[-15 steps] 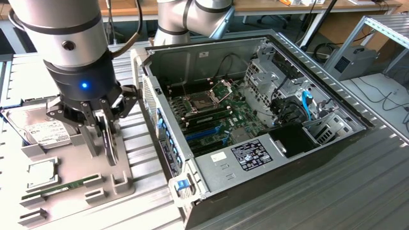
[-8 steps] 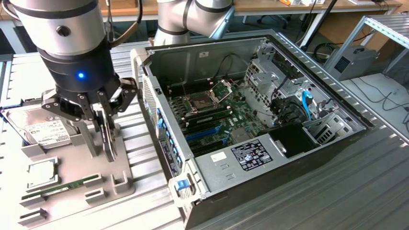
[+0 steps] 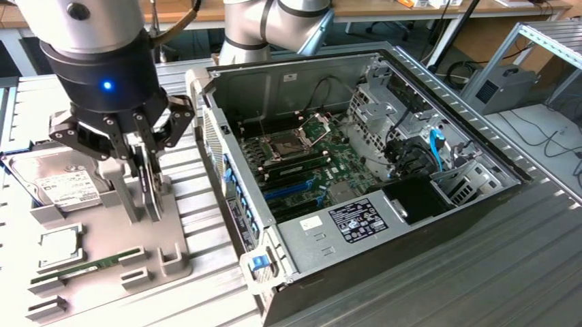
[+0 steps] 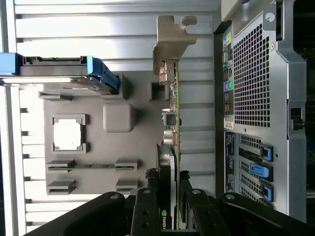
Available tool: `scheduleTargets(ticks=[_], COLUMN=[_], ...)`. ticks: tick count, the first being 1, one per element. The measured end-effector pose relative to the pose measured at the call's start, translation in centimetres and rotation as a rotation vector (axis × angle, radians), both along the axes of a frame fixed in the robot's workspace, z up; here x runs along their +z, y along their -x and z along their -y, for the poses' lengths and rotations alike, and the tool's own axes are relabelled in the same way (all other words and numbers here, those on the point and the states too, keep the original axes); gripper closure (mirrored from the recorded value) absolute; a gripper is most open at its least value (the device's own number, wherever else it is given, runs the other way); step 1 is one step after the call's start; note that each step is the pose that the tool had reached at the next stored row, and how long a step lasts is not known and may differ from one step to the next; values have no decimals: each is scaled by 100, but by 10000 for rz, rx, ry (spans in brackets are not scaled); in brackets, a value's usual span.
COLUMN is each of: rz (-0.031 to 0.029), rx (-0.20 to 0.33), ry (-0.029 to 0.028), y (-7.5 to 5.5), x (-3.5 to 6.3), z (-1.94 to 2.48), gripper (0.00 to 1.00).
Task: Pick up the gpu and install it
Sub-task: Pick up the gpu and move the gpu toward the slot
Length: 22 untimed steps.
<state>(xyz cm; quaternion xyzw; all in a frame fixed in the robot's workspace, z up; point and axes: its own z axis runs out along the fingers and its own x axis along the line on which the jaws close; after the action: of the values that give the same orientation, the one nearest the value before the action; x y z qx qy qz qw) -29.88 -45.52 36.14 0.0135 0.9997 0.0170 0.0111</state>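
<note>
At the exterior view's left, the black claw pinches the thin green gpu card with silver metal bracket, upright above the grey holder tray. It is probably light, stiff and fragile; hold it by its flat sides.

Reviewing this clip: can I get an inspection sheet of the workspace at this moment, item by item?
Surface: ribbed metal table with a grey parts fixture on it.
Job's things: gpu held upright above the fixture; open computer case beside it, to the exterior view's right.
Clutter: hard drive, CPU and RAM stick in the fixture.
Grippers: end effector closed on the gpu's two faces.
Cables: blue cable and black ones inside the case; loose cables on the floor.
Surroundings: wooden benches, grey box.
</note>
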Motion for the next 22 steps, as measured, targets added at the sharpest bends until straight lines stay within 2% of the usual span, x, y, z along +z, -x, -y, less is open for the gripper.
scheduleTargets(ticks=[8, 15, 22], rz=[0, 1, 1], rx=[0, 0, 0], ry=[13, 26, 37], y=[0, 0, 0], x=[250, 430, 569], z=[-10, -18, -26], gripper=[73, 73, 73])
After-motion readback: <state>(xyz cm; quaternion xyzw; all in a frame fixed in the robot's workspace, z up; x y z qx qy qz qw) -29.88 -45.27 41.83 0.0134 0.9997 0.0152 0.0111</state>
